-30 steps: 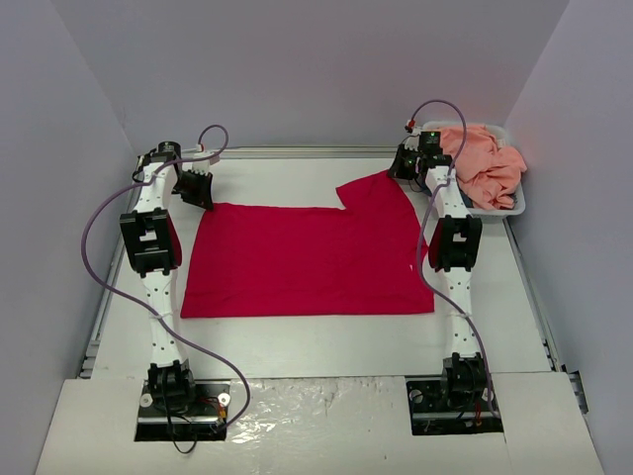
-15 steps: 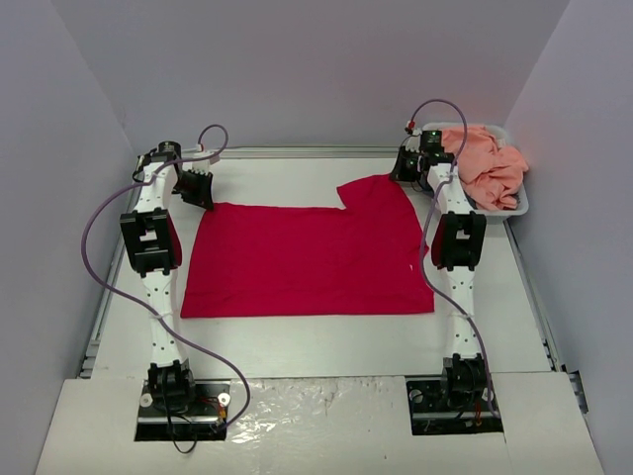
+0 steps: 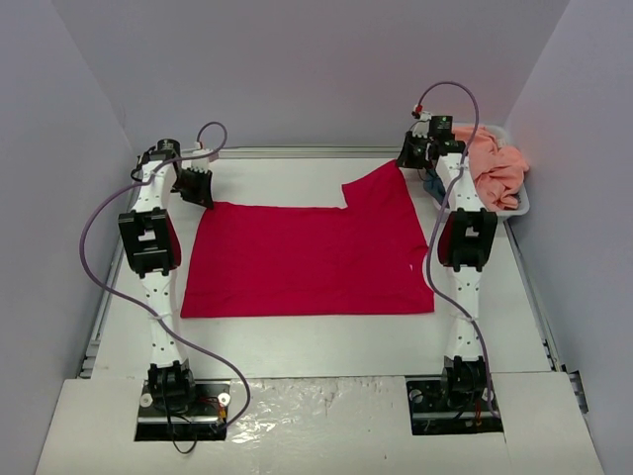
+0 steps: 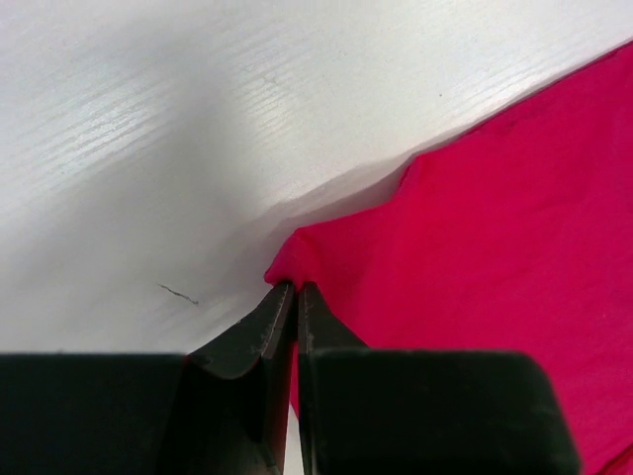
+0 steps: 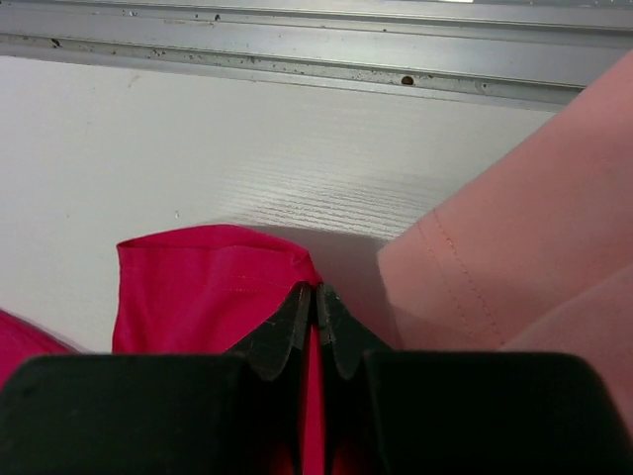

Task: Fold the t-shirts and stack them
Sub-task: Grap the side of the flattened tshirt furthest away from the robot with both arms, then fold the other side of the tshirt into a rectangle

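Left claw [image 4: 295, 289] clenched on red t-shirt [image 3: 307, 259] far-left corner, right claw [image 5: 316, 290] gripping its far-right corner

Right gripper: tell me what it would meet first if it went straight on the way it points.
Shut on a corner of the red t-shirt, the right gripper points at bare table first, then the metal rail at the far edge; depth is unclear.

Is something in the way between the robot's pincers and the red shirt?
No, nothing visible is. Both are shut right on the red shirt: the left pincer pinches its far left corner, the right pincer its far right corner. The peach shirt lies just beside the right one, not in between.
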Motion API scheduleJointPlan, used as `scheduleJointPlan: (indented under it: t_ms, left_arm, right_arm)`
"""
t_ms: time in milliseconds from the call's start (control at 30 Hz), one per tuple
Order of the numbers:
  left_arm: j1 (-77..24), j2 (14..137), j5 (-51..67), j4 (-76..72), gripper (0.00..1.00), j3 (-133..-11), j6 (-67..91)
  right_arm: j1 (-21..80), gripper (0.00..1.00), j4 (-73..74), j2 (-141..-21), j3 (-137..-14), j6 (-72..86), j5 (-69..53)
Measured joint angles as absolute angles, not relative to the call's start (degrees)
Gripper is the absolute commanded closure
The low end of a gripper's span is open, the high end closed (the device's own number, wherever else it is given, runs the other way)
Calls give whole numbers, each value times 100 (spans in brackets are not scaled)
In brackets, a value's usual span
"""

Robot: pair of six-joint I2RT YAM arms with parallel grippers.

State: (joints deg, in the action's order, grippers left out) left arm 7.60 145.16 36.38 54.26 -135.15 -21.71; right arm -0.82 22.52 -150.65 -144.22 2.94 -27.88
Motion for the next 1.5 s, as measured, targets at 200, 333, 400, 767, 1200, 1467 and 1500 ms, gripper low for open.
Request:
scheduleJointPlan:
  t_ms: [200, 333, 400, 767, 1200, 1467, 1500]
  left_arm:
    - [762, 14324, 3664, 5430, 98, -13515, -2123]
    - [762, 14186, 3739, 5441, 98, -13515, -2080]
    - [768, 14123, 3774, 5450, 98, -13500, -2075]
    - [851, 13609, 4060, 5454, 98, -12672, -2099]
    - [1007, 12988, 4327, 5590, 98, -12046, -2427]
    - [1103, 12700, 4519, 5730, 97, -11653, -2698]
    - [1105, 12678, 4539, 5758, 98, -11620, -2740]
  right_arm:
    - [-82, 100, 2261, -14886, -14287, 204, -2786]
    - [-82, 100, 2316, -14770, -14147, 145, -2786]
    - [-82, 100, 2349, -14682, -14044, 134, -2788]
    - [-84, 100, 2453, -13788, -13205, -62, -2810]
    - [-178, 100, 3022, -12895, -12420, -460, -3269]
    - [-191, 100, 3498, -12398, -11843, -792, -3448]
    - [-191, 100, 3531, -12331, -11773, -829, -3461]
